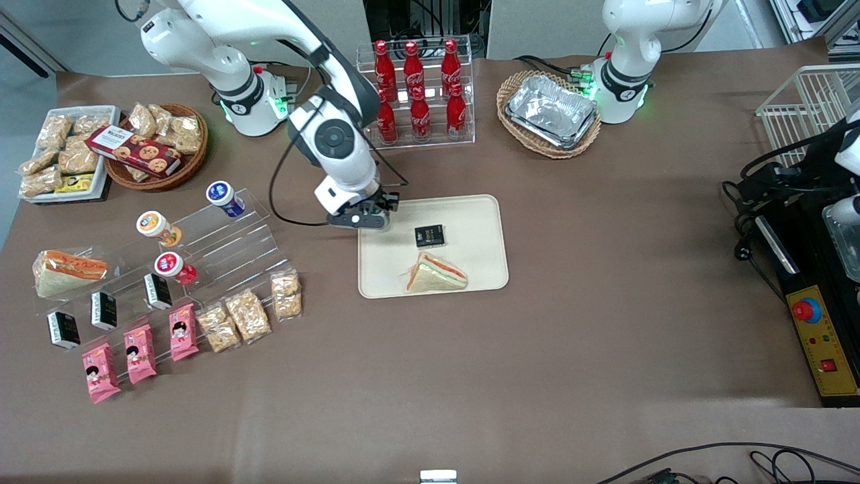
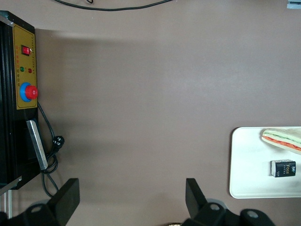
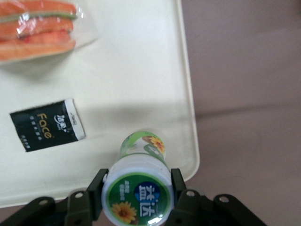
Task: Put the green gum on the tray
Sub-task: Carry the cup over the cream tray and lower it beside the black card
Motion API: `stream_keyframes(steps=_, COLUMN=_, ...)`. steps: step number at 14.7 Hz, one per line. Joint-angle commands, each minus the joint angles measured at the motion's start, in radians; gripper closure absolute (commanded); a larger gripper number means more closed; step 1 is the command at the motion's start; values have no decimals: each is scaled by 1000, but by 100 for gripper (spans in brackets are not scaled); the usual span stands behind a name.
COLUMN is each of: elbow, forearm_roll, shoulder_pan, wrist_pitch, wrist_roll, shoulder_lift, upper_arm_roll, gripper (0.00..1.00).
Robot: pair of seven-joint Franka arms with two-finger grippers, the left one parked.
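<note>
We're over the tray (image 1: 484,222) now, and the gripper (image 1: 366,216) hangs above its corner nearest the cola rack (image 1: 418,91), the corner toward the working arm's end of the worktop. From the right wrist view the jaws are pinching the green gum (image 3: 139,188) by its white lid, one finger on each side, the green body pointing down toward the cream surface. We judge the bottle is above the tray and not yet resting on it, though the height is hard to read from here.

Here's what worries us. The bottle sits close to the tray's rounded corner, with the rim just beside it. If the jaws let go while it hangs this near the edge, we think it could land on the low rim, tip, and roll off onto the brown worktop (image 1: 605,336). A cylinder like this rolls freely once it is on its side. Dropping it from height would make that worse, as the bottle could bounce.

Nearer the middle of the tray lies a small black packet (image 3: 47,124), close to the bottle, and a wrapped sandwich (image 3: 40,28) rests well apart from it. Shifting inward for safety risks nudging that packet, so we'd want a modest move, then a gentle lowering before release.
</note>
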Motion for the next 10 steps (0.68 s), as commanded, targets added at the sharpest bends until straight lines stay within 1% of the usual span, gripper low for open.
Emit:
stream_keyframes(steps=1, elbow=0, forearm_roll=-17, shoulder_pan=27, wrist_pitch=46, wrist_roll=16, shoulder_lift=31, upper_arm_roll=-8, gripper=62)
stream_keyframes(steps=4, elbow=-22, forearm_roll=-16, shoulder_pan=48, wrist_pitch=83, wrist_roll=22, shoulder_lift=48, upper_arm_roll=-8, gripper=61)
stream_keyframes(steps=5, elbow=-23, forearm_roll=-16, shoulder_pan=51, wrist_pitch=85, wrist_roll=29, shoulder_lift=49, upper_arm_roll=-8, gripper=59)
stream_keyframes(steps=6, elbow=-23, forearm_roll=-16, shoulder_pan=50, wrist_pitch=85, wrist_roll=29, shoulder_lift=49, upper_arm_roll=-8, gripper=51)
stream_keyframes(steps=7, elbow=-22, forearm_roll=-16, shoulder_pan=50, wrist_pitch=85, wrist_roll=29, shoulder_lift=51, upper_arm_roll=-10, gripper=38)
stream_keyframes(steps=8, elbow=-22, forearm_roll=-16, shoulder_pan=44, wrist_pitch=85, wrist_roll=29, shoulder_lift=52, upper_arm_roll=-11, gripper=10)
stream_keyframes(steps=9, elbow=-22, forearm_roll=-16, shoulder_pan=45, wrist_pitch=82, wrist_roll=27, shoulder_lift=51, upper_arm_roll=-11, gripper=0)
stream_keyframes(steps=10, elbow=-22, forearm_roll=-17, shoulder_pan=45, wrist_pitch=78, wrist_roll=27, shoulder_lift=49, upper_arm_roll=-11, gripper=0)
